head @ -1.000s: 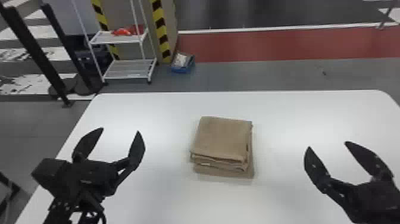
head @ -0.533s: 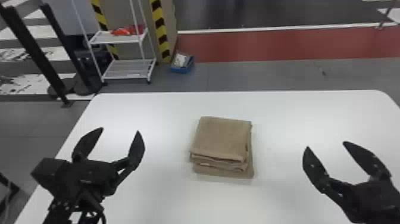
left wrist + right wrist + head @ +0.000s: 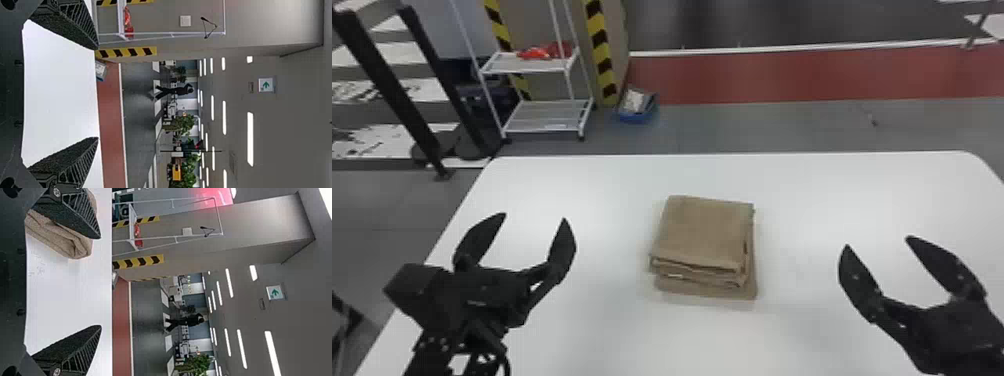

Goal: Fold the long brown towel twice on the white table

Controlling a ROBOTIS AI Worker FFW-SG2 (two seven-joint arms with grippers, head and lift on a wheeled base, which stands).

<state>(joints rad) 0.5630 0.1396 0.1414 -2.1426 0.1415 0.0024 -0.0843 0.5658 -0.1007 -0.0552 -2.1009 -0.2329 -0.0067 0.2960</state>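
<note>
- Lying folded on white table point(image 3: 807, 200): brown towel point(image 3: 704, 232), layers stacked, between left gripper point(image 3: 533, 217) and right gripper point(image 3: 878, 242), touching neither.
- Both claws spread wide, empty.
- Handling, likely: light, soft, floppy; layers may slide. If squaring up, pinch all layers together at the near edge.

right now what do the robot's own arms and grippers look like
The left arm and right arm are black; the left gripper and right gripper each have two tapering fingers with ribbed sides. A dark cable loops by the left arm.
</note>
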